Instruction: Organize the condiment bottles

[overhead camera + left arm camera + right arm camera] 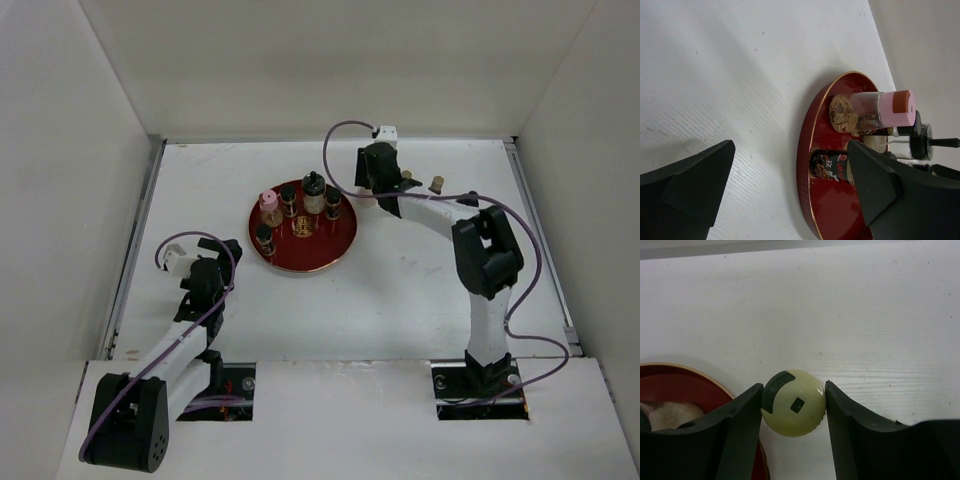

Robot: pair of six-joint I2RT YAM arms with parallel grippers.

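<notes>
The right pincer (794,402) was closed on the cream-capped bottle (797,416), one jaw pressed to each side of the round cap. Taking it by the cap at a slant suited such a small, upright thing: the jaws came in without crowding the red tray (687,382) just beside it. The bottle stood on the white surface (420,290), outside the tray's rim; whether it already bore on the jaws alone could not be told from the wrist view.

Most of the other bottles stood grouped on the tray, among them the pink-capped one (268,207), so the tray appeared to be the gathering place. What looked like a slim amber bottle (436,184) sat apart on the surface, to the right of the working pincer.

The right arm was stretched far across the surface, elbow raised, forearm angled toward the tray's far side and wrist tilted well over. The left arm lay folded low at the near left, its pincer (790,150) open and empty, pointed toward the tray but well apart from it.
</notes>
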